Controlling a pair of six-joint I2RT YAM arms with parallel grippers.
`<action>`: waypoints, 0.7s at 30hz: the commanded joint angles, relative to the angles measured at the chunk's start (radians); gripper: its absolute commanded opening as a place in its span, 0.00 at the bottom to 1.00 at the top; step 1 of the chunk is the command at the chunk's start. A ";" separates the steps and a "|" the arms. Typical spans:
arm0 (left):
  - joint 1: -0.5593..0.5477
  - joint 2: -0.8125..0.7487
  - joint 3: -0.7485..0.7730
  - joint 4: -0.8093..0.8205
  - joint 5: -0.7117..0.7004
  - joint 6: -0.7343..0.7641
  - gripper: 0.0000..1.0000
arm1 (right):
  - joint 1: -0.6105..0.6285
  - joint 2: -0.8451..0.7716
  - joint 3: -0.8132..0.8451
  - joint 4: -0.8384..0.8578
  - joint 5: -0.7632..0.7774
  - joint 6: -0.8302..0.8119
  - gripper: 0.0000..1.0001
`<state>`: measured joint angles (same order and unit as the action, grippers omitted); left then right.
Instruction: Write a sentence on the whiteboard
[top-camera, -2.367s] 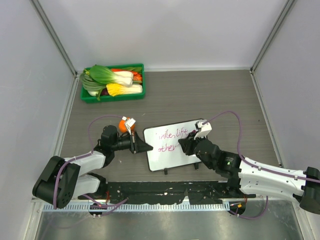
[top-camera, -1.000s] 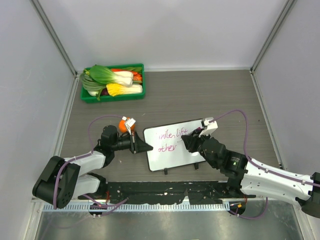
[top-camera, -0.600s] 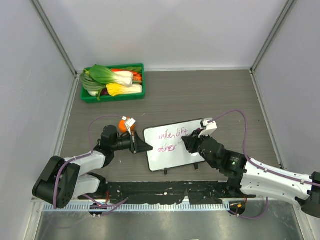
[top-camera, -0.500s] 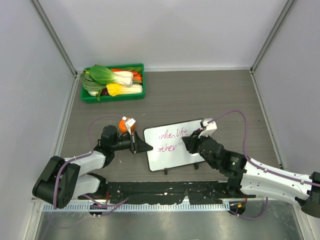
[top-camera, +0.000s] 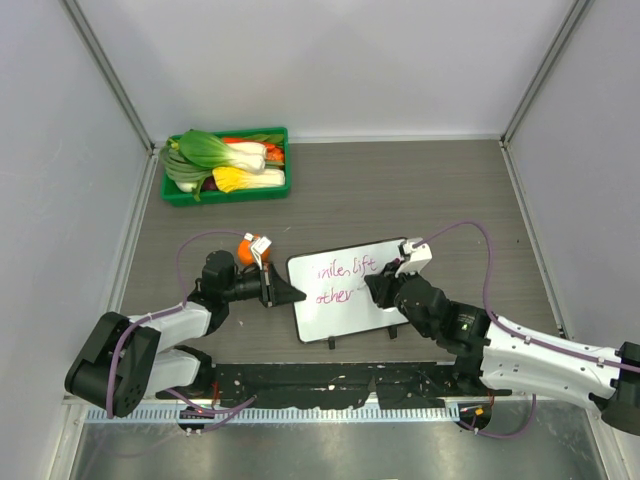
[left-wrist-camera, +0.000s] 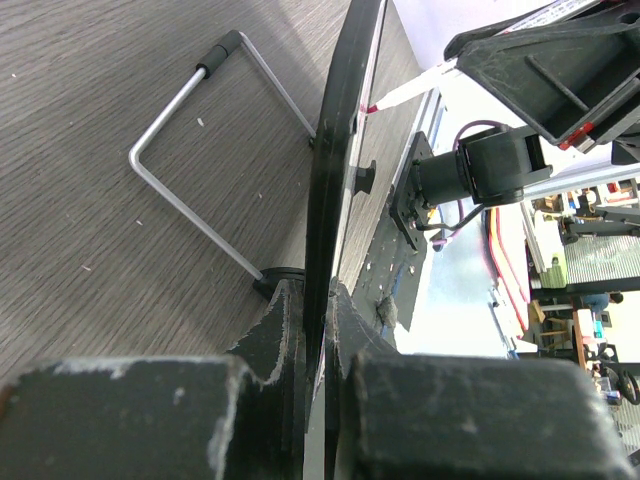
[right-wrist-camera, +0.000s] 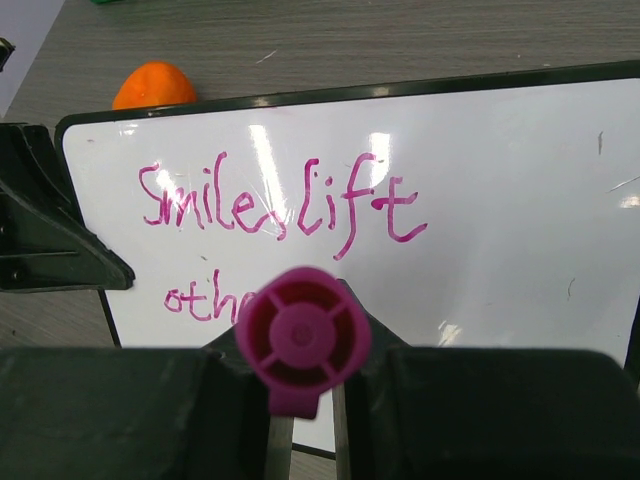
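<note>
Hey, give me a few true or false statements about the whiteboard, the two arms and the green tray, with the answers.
1. The left gripper has its jaws shut on the whiteboard's edge. True.
2. The sentence is written in blue. False: it is magenta-pink.
3. The right gripper holds a marker in its jaws. True.
4. The green tray sits empty. False: it is filled with vegetables.
</note>
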<state>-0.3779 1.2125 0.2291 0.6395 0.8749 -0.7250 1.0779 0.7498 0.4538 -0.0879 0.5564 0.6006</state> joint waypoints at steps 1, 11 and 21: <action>0.004 0.001 -0.010 -0.046 -0.120 0.079 0.00 | -0.001 0.010 -0.015 0.060 0.030 0.024 0.01; 0.005 -0.002 -0.013 -0.046 -0.123 0.079 0.00 | -0.004 0.026 -0.023 0.074 0.031 0.025 0.01; 0.005 -0.001 -0.010 -0.047 -0.122 0.079 0.00 | -0.003 0.037 -0.041 0.065 -0.012 0.037 0.01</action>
<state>-0.3779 1.2121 0.2291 0.6388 0.8742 -0.7250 1.0779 0.7818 0.4381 -0.0357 0.5411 0.6151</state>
